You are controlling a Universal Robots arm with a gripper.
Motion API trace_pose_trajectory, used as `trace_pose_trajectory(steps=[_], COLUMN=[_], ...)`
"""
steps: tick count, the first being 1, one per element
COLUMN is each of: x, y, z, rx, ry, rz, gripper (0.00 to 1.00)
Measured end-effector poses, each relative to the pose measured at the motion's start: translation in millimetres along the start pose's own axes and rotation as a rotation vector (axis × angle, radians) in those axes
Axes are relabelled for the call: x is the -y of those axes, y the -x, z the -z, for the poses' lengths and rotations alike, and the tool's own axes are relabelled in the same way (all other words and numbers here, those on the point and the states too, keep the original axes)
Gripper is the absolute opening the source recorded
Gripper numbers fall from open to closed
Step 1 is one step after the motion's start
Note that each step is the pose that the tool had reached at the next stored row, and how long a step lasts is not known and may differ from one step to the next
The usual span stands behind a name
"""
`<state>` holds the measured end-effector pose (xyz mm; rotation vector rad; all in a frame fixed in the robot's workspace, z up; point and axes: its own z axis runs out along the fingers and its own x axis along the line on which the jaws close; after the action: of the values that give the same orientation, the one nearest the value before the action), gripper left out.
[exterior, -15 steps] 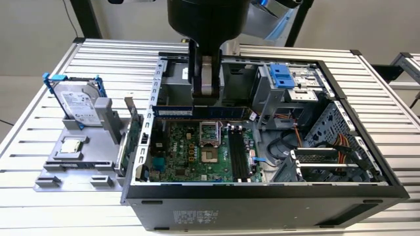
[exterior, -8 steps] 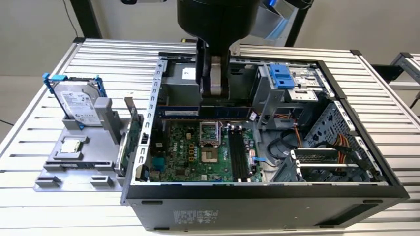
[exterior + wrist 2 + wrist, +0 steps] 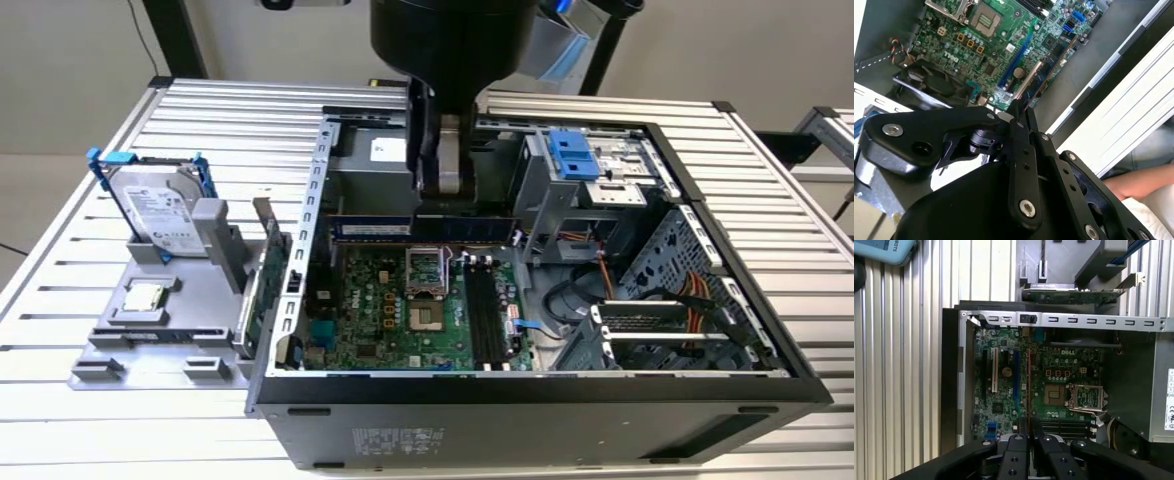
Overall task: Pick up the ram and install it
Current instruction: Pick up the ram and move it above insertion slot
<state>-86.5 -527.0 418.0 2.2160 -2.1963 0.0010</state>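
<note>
Claw [image 3: 454, 203] was closed on the ram [image 3: 375, 230], which sat clamped between its fingers. The ram was held on edge, level, above the motherboard [image 3: 387, 310], inside the open computer case [image 3: 534, 388] on the counter [image 3: 227, 110].

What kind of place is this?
Probably a robot lab or workshop: an opened computer case sits on a slotted metal table, and a robot claw holds the ram above its motherboard.

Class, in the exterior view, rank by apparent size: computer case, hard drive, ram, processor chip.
Largest first: computer case; hard drive; ram, longer but much thinner than the drive, so those two are unsure; processor chip.
</note>
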Motion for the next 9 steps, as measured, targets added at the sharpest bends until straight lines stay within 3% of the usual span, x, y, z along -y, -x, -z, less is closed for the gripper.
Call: trace_pose_trajectory(steps=[9], x=[0.9], y=[3.5], z=[-2.2], rx=[-0.0012], ry=[0.0001], rz=[0.0], gripper=[0.0])
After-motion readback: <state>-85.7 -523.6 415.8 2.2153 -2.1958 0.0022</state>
